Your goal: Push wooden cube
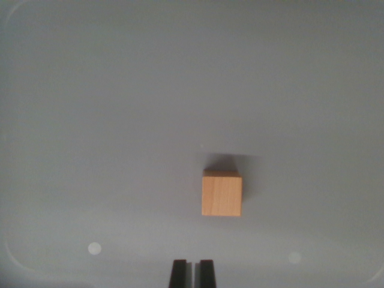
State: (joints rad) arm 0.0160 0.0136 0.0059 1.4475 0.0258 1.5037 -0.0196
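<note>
Grey table (120,108) fills the wrist view. On it the wooden cube (221,193) sits slightly toward 4 o'clock from centre. At 6 o'clock the gripper (192,273) is nearly closed, empty, apart from the cube.

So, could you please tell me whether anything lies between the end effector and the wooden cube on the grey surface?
Nothing visible does. The end effector sits at the bottom edge of the wrist view, fingers nearly together, and the wooden cube lies above it, slightly toward the wrist view's right. Only bare grey surface shows between them.
</note>
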